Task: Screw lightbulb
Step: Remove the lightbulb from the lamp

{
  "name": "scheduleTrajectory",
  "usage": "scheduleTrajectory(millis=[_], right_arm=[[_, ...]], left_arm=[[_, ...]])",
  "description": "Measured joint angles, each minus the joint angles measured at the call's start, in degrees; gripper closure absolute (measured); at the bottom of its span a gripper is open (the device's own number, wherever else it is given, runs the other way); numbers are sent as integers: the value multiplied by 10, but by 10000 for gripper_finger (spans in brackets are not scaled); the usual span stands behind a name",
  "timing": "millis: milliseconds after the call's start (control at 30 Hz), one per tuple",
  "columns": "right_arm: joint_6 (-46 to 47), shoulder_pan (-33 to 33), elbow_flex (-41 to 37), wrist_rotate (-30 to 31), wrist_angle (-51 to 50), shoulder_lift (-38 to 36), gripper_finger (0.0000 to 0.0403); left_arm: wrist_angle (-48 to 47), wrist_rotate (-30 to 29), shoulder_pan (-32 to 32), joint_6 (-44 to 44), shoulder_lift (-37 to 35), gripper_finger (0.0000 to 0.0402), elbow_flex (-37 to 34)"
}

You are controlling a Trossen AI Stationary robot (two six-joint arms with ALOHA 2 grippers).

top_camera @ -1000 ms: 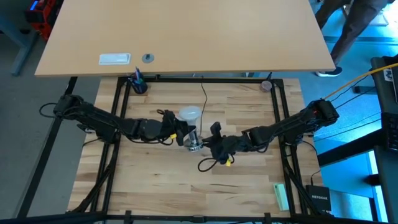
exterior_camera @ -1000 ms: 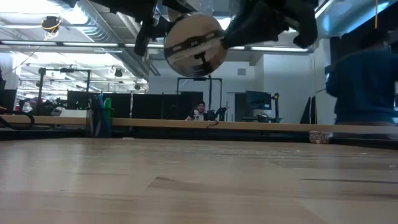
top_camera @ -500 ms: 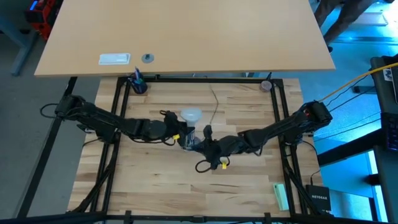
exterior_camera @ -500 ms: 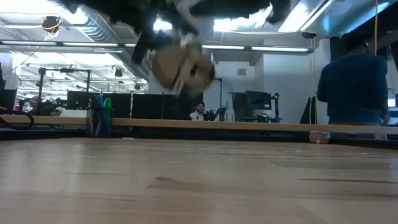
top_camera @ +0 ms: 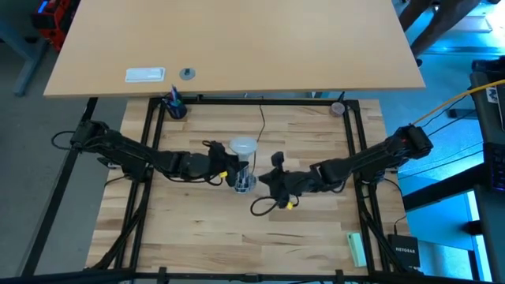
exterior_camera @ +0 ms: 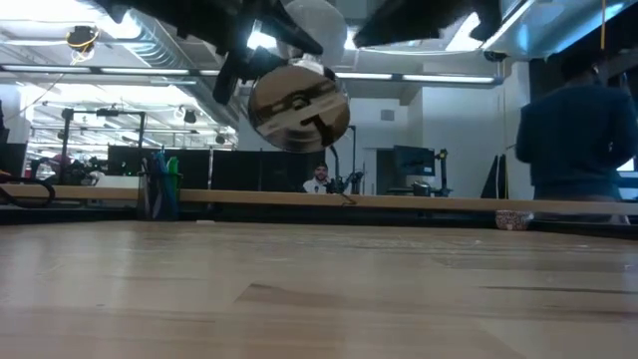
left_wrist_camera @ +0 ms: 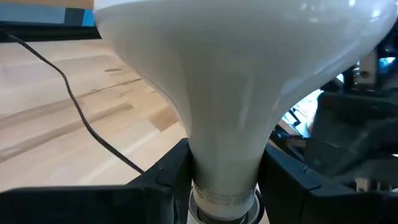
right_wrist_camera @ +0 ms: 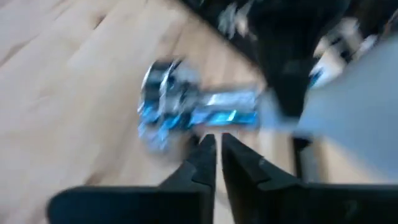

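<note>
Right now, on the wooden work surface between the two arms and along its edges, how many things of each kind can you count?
Lightbulb: 1
Silver metal socket with black cord: 1
Dark cup of pens: 1
Small round container: 1
Pale green block: 1
Total: 5

Bulb: frosted white, broad rounded dome tapering through a smooth neck to a narrow collar with small grey print. Position: above the middle of the wooden table, raised clear of its surface. Pose: lying roughly level, dome toward the table's far edge, narrow end toward the near edge. The neck sits between two dark fingers, touching both. The screw base itself is hidden
</note>
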Motion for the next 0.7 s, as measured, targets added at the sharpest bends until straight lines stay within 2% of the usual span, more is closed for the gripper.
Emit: scheduleTrajectory(millis=[133,233,300,400,500,567,700], right_arm=[[84,0,-2,-34,-91,-5,325],[105,0,-18,-49,-81,0,268],[106,0,-32,-33,-69,2,231],[105,-4,-50,26,-35,3,190],[87,-9,-73,34,47,3,171],[69,-9,-84,11,98,6,168],[40,-7,-88,-6,120,23,174]], left_arm=[[25,0,-2,11,0,271,0],[38,0,-2,17,0,271,0],[46,0,-2,17,0,271,0],[45,0,-4,14,0,271,0],[47,0,-7,14,0,271,0],[55,0,-8,14,0,271,0],[72,1,-8,21,0,271,0]])
